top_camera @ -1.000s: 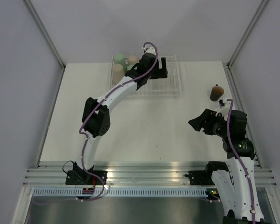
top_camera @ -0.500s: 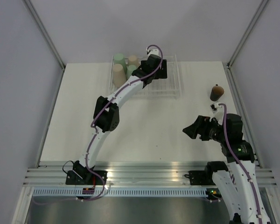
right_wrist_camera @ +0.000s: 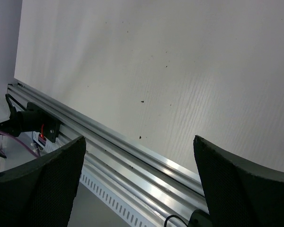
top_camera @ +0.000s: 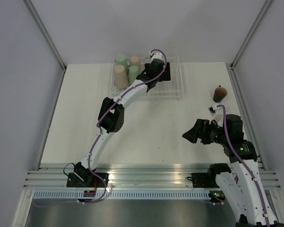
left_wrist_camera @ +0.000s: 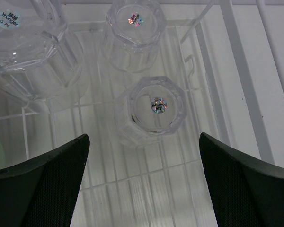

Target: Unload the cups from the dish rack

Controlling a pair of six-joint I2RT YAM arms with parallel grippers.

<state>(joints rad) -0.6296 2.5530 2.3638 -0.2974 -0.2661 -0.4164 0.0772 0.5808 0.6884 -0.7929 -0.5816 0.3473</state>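
Hovering over the dish rack (top_camera: 174,89) at the far side of the table (top_camera: 146,127), my left gripper (left_wrist_camera: 143,137) stood with its jaws spread wide and nothing between them. Left wrist view: directly below the gap sat a small clear cup (left_wrist_camera: 154,109), base upward with a shiny sticker on it, resting on the white wire grid. A second clear cup (left_wrist_camera: 135,28) stood just beyond it, and a third clear cup (left_wrist_camera: 33,52) stood at the far left, both also base up. My fingers (left_wrist_camera: 38,184) touched none of them.

Top view: four tumblers were grouped at the rack's left end, two pastel green tumblers (top_camera: 120,60) and two beige tumblers (top_camera: 119,76), just beside my left wrist. The dark brown cup (top_camera: 219,93) stood on the table near the right edge, well apart from the rack. My right gripper (top_camera: 191,133) hung over the near right part of the table, between the dark brown cup and the aluminium rail (top_camera: 151,172), pointing left. Its jaws were likewise wide apart and held nothing; its wrist view showed tabletop and the rail.
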